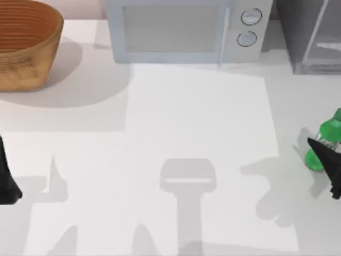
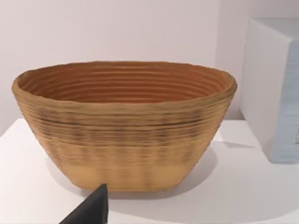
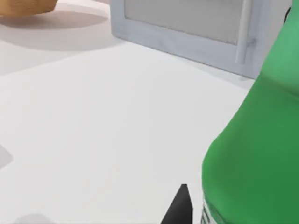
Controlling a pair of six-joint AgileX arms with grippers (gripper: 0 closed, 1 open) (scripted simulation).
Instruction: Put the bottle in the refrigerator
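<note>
The small translucent green plastic bottle stands in front of the dark grey boxy refrigerator; right gripper touches it, grip unclear, so close squarely before lifting

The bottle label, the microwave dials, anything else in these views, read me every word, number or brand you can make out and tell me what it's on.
No text can be read.
bottle label: a whitish band by the right gripper, print too blurred to read.
microwave dials: two round knobs, no legible markings.
refrigerator: no lettering visible.
basket: plain weave, no label.
</note>
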